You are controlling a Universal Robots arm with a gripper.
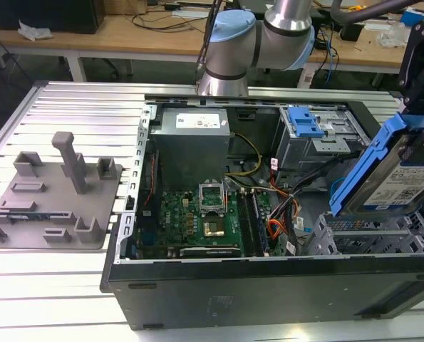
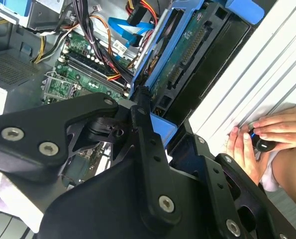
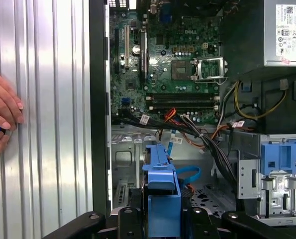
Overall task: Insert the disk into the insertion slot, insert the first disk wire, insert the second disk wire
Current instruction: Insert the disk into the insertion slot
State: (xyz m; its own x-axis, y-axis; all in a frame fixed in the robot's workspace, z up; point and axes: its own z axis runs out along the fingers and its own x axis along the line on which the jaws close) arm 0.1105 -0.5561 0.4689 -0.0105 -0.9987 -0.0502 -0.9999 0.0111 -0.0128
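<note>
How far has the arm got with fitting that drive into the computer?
Nothing is finished yet. In hand: the gripper grips the disk, tilted above the insertion slot and not yet in it. Left: the first disk wire and the second disk wire lie loose in the case.

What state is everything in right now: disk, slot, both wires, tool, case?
disk: gripped, tilted above the slot, not inserted
insertion slot: empty
first disk wire: loose, not plugged into the disk
second disk wire: loose loop, not plugged in
tool: shut on the disk
computer case: side open
</note>
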